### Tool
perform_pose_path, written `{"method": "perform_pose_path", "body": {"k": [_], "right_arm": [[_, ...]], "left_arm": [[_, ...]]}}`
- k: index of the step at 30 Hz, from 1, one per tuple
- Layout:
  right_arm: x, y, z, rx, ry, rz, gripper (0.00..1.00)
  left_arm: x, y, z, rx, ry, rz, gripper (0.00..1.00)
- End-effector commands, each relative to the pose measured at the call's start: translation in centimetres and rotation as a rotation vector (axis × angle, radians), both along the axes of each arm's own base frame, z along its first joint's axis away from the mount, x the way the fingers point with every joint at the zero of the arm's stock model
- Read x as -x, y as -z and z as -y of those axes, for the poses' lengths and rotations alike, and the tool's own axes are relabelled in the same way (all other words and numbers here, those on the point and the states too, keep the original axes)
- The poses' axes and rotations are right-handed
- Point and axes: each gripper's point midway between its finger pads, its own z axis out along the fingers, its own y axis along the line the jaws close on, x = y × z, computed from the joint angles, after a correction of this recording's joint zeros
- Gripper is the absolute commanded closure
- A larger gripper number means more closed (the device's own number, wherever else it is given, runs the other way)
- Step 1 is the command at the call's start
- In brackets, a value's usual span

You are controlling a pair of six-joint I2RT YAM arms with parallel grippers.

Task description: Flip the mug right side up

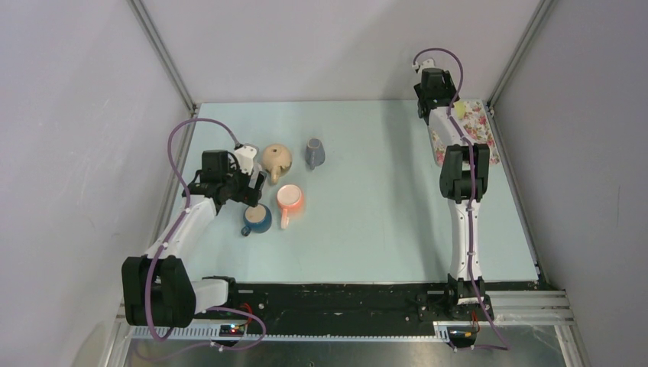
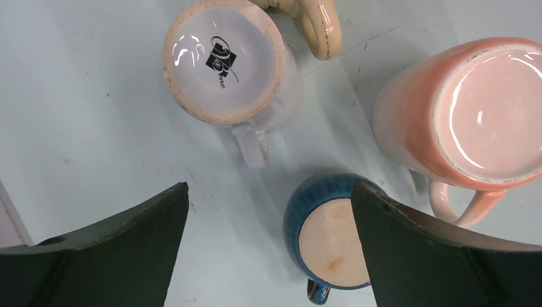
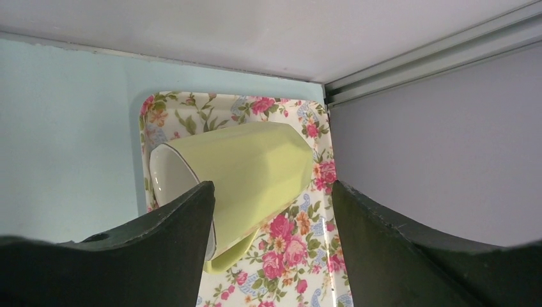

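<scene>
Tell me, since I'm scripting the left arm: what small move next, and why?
Probably slide the open left gripper sideways over the upside-down ribbed blue ceramic mug: its pale base sits partly under one finger, not centred between them.

Pale aqua bench (image 1: 382, 229). Tray (image 3: 300, 268), at two o'clock: cream with pink roses, carrying a lime-yellow mug (image 3: 255, 166). Ribbed blue mug (image 2: 313, 198), tan base; salmon-pink mug (image 2: 460, 115); white mug (image 2: 224, 61) bearing black logo; grey mug (image 1: 315, 153).
</scene>
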Motion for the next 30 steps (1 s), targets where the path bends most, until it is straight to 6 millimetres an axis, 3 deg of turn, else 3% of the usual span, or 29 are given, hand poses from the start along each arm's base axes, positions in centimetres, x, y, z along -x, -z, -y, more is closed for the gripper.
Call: {"method": "perform_pose_path", "body": {"k": [1, 12, 25, 30], "right_arm": [[-0.4, -2.5, -0.8, -0.064, -0.006, 0.072, 0.27], [-0.1, -2.0, -1.7, -0.091, -0.031, 0.053, 0.27], [-0.7, 1.8, 2.4, 0.016, 0.033, -0.009, 0.3], [-0.7, 2.9, 3.2, 0.024, 0.036, -0.029, 0.38]], "left_arm": [[-0.5, -0.6, -0.3, -0.013, 0.007, 0.042, 0.0], [-0.5, -0.6, -0.2, -0.012, 0.013, 0.042, 0.0], [-0.6, -0.5, -0.2, -0.012, 0.012, 0.04, 0.0], [-0.6, -0.2, -0.3, -0.014, 0.008, 0.032, 0.0]]}}
